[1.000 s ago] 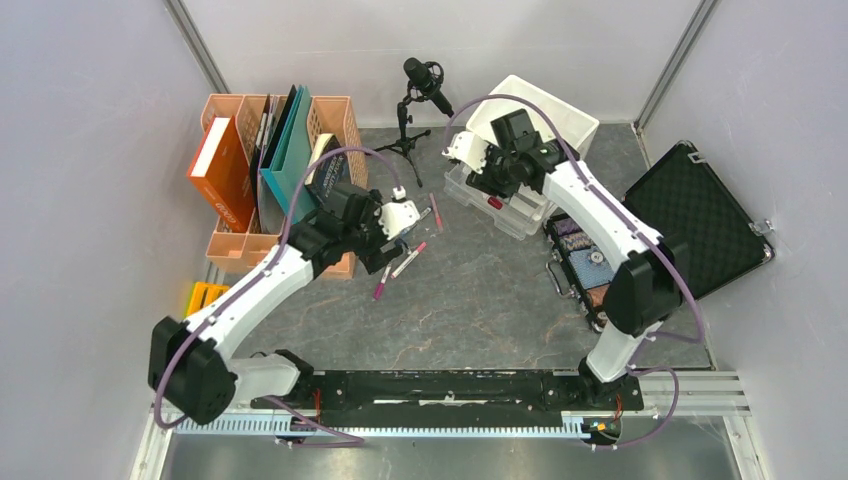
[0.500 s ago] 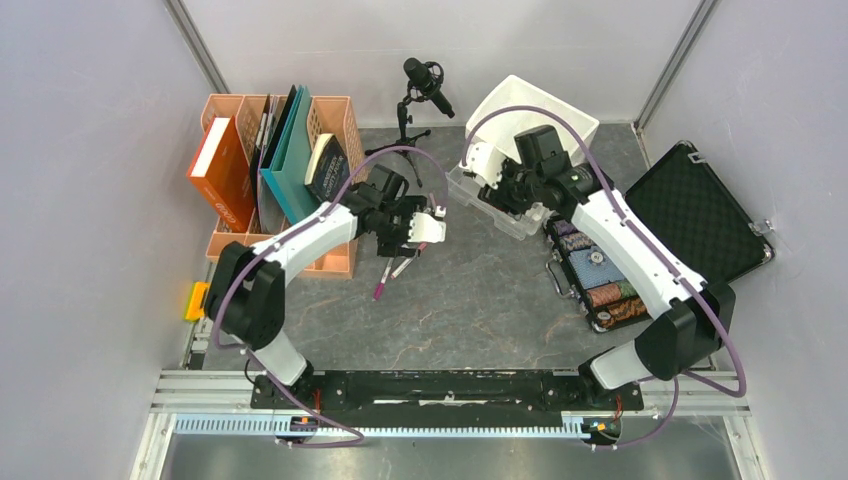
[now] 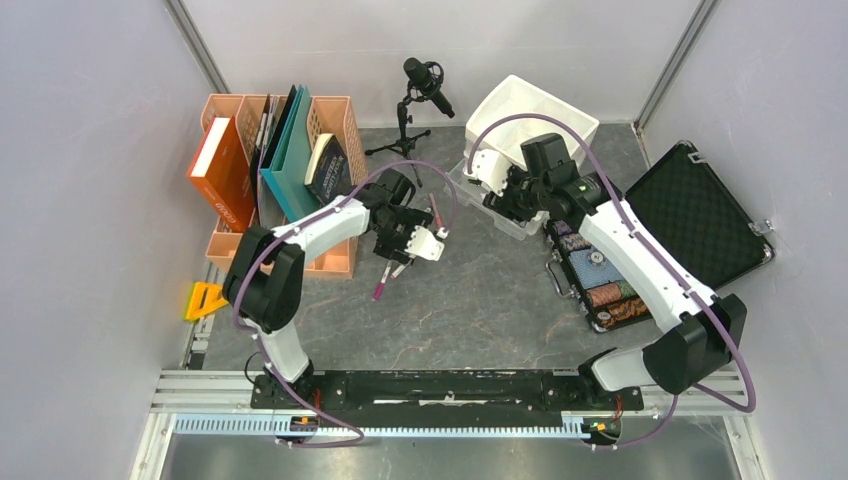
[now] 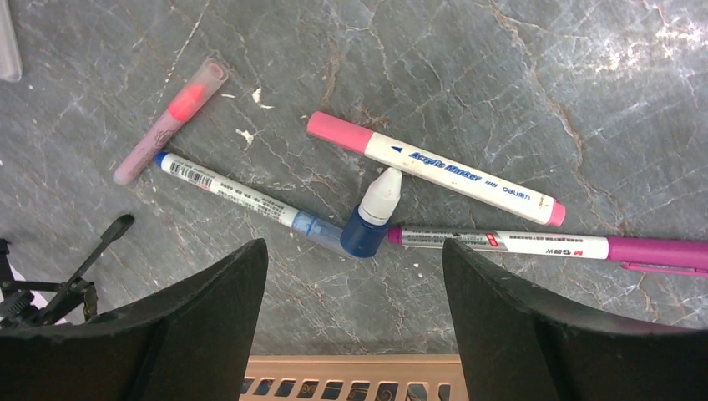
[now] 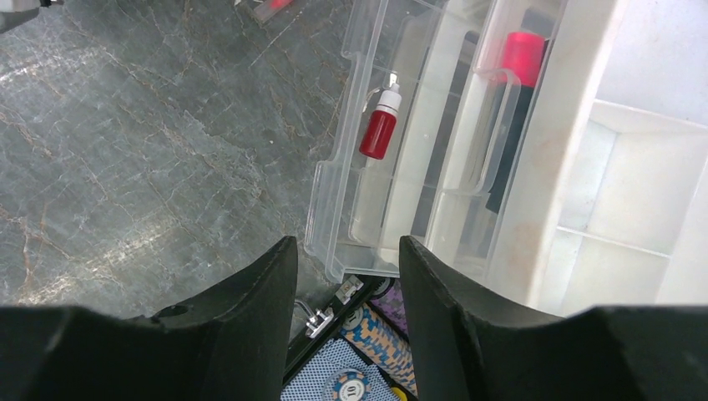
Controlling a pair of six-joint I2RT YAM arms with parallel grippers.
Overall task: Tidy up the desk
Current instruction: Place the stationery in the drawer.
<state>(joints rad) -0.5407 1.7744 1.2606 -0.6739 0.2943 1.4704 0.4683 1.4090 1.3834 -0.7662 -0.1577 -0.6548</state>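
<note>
Left pincer (image 4: 352, 259), spread wide, should straddle the small blue bottle squarely before closing. Right pincer (image 5: 346, 242) gapes empty.

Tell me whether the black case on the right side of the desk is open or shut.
Open. The black case has its foam-lined lid swung back, with poker chips exposed in its base.

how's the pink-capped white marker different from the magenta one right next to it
The white marker has short pink ends and blue lettering; the magenta marker has one long magenta end. The white marker lies slanted, wholly in view; the magenta marker lies nearly level and runs off the right edge. Both lie flat on the desk.
</note>
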